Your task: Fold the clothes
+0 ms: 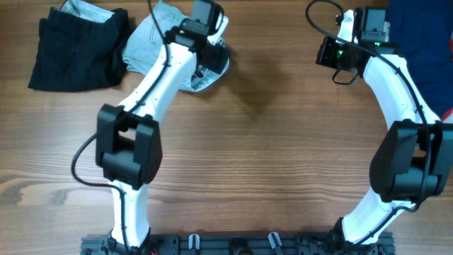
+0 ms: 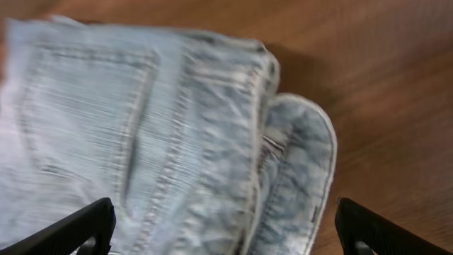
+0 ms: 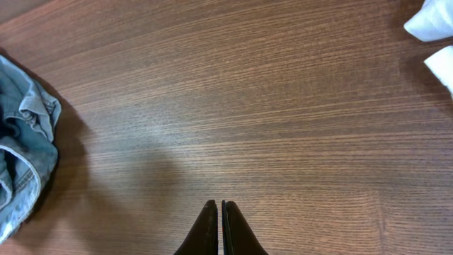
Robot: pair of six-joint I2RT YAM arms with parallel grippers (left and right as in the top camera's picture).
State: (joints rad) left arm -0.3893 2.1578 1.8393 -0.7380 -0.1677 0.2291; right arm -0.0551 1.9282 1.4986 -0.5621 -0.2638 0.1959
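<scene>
The clothes, light blue faded denim shorts [image 1: 147,41], lie folded in a bundle at the table's far left-centre. In the left wrist view the shorts [image 2: 163,134] fill the left and middle, with a stitched pocket and a rounded folded edge on the right. My left gripper [image 1: 214,55] hovers over the bundle's right end and is open [image 2: 226,237], its fingertips [image 2: 85,228] spread wide on either side of the denim, holding nothing. My right gripper [image 1: 327,54] is at the far right, shut and empty [image 3: 221,225] above bare wood, well apart from the shorts [image 3: 21,156].
A black garment [image 1: 78,46] lies at the far left, next to the shorts. A dark navy garment [image 1: 425,35] sits at the far right corner behind the right arm. The wooden table [image 1: 269,156] spreads between the two arms.
</scene>
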